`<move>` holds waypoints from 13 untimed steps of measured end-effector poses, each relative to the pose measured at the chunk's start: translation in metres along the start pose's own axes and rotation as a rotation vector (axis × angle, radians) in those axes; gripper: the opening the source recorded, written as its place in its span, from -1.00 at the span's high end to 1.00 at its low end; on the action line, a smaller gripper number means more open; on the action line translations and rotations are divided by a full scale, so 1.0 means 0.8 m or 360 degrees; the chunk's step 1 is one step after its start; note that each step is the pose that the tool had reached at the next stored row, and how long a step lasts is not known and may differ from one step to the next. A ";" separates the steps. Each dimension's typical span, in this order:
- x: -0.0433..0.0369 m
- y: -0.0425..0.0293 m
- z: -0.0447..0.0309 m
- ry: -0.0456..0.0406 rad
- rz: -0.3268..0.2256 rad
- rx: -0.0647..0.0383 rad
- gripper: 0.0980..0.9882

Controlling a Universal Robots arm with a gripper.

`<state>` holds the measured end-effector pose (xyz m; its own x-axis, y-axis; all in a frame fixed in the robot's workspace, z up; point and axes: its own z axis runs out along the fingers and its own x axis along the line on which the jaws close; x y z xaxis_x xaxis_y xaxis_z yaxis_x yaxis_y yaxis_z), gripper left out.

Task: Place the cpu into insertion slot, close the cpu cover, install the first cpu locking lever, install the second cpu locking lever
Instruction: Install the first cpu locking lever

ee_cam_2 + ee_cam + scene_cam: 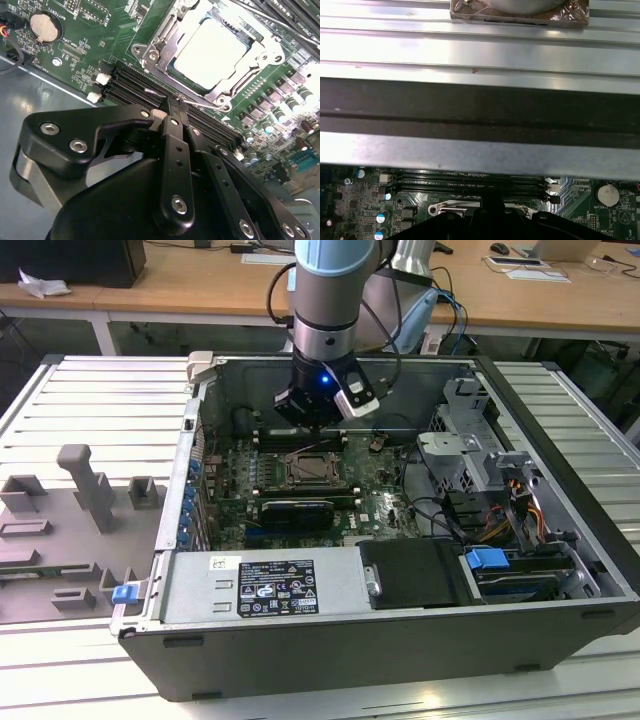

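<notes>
Black linkages of the gripper point(172, 112) loom closest in the second wrist view, its fingers drawn together beside a thin wire lever point(200, 104) at the near edge of the cpu cover point(150, 47). That silvery frame lies down around the cpu point(210, 50), which sits in the insertion slot point(315, 469). Long black memory slots point(135, 82) run just beside the fingertips. A white-and-black printed label point(265, 585) marks the power supply; its writing cannot be read.
</notes>
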<state>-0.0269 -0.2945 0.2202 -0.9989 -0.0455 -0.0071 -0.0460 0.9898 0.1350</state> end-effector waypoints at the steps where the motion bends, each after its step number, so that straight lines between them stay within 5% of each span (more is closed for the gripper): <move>1: -0.001 -0.0003 0.0021 0.0000 0.0000 0.0000 0.98; 13: -0.007 -0.0015 0.0086 0.0000 0.0000 -0.0008 0.98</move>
<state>-0.0209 -0.2945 0.2133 -0.9989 -0.0455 -0.0074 -0.0461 0.9891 0.1397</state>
